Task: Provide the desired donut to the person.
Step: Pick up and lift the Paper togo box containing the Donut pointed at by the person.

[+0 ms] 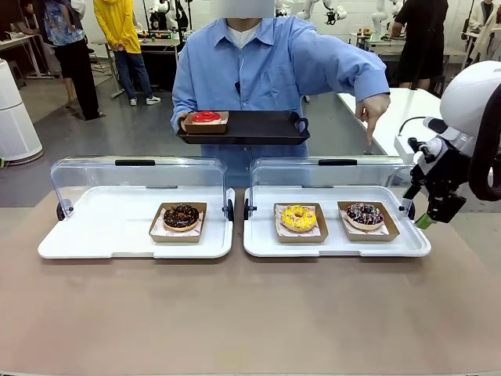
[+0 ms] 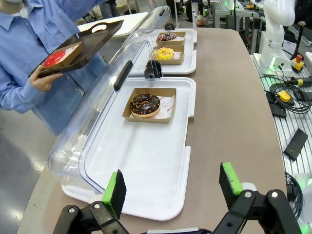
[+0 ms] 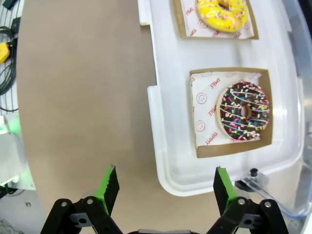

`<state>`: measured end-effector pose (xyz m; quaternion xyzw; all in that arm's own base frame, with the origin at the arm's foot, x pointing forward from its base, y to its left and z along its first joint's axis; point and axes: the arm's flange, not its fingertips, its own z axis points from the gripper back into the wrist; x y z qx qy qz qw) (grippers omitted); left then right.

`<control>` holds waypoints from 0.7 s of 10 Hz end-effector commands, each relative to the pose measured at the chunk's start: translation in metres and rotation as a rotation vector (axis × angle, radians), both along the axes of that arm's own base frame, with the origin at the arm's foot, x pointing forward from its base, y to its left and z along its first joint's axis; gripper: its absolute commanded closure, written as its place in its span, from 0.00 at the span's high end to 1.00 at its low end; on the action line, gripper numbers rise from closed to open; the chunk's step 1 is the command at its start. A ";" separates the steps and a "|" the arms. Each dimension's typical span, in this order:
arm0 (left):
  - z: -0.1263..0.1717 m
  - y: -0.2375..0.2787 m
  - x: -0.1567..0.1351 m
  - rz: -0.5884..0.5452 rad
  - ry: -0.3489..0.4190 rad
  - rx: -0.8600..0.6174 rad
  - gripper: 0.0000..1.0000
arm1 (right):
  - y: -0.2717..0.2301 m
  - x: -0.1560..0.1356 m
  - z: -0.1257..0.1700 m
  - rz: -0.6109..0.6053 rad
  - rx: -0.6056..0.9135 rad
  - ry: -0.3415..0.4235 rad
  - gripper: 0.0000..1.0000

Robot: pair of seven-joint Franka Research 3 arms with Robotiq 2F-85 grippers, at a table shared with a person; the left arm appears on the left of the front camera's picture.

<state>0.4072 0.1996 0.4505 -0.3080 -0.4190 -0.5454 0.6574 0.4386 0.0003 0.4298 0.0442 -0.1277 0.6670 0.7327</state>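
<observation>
While the left gripper [image 2: 172, 187] hangs with its jaws spread wide and empty, far to the left of the yellow donut [image 1: 298, 218], a nut-topped chocolate donut [image 1: 181, 217] sits in its card tray, also left of the yellow one. Behind the yellow donut the person [image 1: 266, 63] holds a black serving tray [image 1: 258, 125] carrying a red-glazed donut [image 1: 206, 117]. Just right of the yellow donut, on the same white display tray [image 1: 337, 251], lies the sprinkled chocolate donut [image 1: 365, 215]. The person's pointing hand [image 1: 374, 110] aims a finger down above and behind it, so it appears to be the one wanted. Farther right of the yellow donut, the right gripper [image 3: 165, 187] hovers off the display tray's end, its jaws fully parted and holding nothing. The donut looks light and soft, with icing that would smear. Its stiff cardboard tray [image 3: 231, 150] is the likely safer hold, pinched across opposite walls and kept level.
</observation>
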 end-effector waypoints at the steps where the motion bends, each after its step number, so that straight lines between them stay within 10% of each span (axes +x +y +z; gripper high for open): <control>1: 0.000 0.001 -0.001 0.003 -0.003 -0.004 1.00 | 0.009 0.019 -0.019 -0.060 -0.036 0.028 1.00; 7: 0.000 0.001 -0.001 0.003 -0.003 -0.004 1.00 | 0.019 0.035 -0.061 -0.129 -0.155 0.062 1.00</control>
